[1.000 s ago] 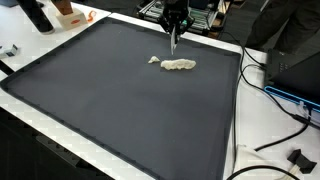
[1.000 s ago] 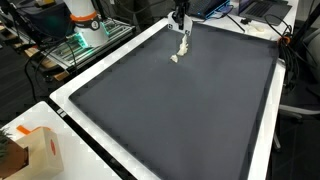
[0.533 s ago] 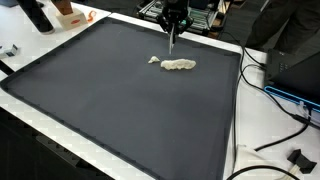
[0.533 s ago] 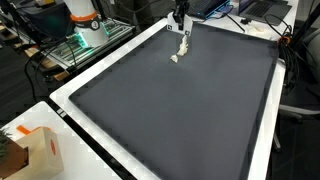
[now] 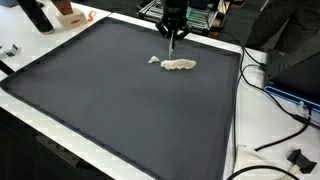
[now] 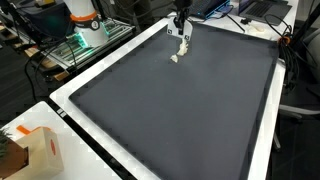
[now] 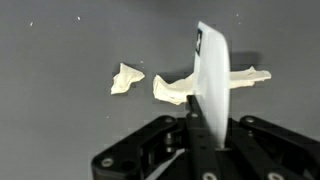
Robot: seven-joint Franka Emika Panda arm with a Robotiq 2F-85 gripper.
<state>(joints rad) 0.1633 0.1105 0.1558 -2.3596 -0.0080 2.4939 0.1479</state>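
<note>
Below the gripper (image 7: 200, 128): two scraps (image 7: 127, 79) (image 7: 176, 91); one clamped blade (image 7: 212, 72).

No text, label or number can be read. Only a small dark mark (image 7: 200, 36) is seen on the white blade (image 7: 213, 80), too blurred to decipher.

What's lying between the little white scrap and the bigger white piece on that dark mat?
Nothing: in the wrist view a narrow strip of bare dark mat separates the small scrap from the bigger piece.
</note>
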